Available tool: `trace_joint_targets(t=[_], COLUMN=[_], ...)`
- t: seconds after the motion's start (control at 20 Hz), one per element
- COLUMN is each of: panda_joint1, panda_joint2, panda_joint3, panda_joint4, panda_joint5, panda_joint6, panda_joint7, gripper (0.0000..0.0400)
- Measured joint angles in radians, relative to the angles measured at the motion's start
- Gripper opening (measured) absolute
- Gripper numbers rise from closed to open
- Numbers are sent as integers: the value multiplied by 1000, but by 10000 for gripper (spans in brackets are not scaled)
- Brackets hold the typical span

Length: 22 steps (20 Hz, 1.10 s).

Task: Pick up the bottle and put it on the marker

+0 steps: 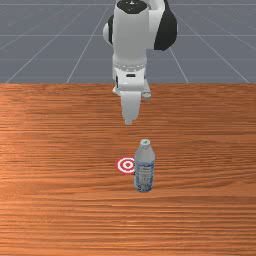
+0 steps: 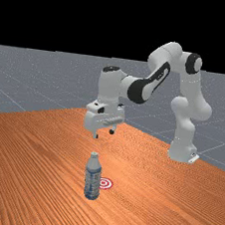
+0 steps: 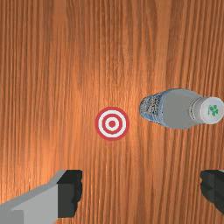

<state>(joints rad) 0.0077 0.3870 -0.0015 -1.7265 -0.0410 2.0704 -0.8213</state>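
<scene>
bottle [image 1: 144, 172] stands upright, lower than gripper [image 2: 104, 134], offset toward front view's right; fingers parted, nothing held.

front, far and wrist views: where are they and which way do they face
Front view: across the table, facing the arm and looking down; part of it and the hand show.
Far view: farther off, angled down over the table; whole arm, base included.
Wrist view: on the hand, looking down past its open fingers.
Front and far share the upright bottle and marker.

Front faces arm [image 1: 131, 45], far looks sidelong from farther, wrist closely downward, sharing tabletop [image 1: 60, 150].
</scene>
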Motion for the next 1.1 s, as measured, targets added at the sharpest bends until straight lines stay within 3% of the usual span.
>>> trace_joint_targets(t=[0.3,0.6,0.7,0.75,0.8,0.9,1.1], panda_joint1=[1,1,5,1,4,-5,-8], panda_joint2=[31,69,72,111,84,133,144], panda_joint3=[-1,-1,-6,-1,-7,-3,-5], panda_joint4=[34,126,126,200,145,241,227], panda_joint5=[-1,1,5,3,6,4,4], panda_joint6=[43,-66,-45,-123,-56,-171,-147], panda_joint7=[7,3,37,3,38,-8,-7], gripper=[400,400,400,400,400,400,400])
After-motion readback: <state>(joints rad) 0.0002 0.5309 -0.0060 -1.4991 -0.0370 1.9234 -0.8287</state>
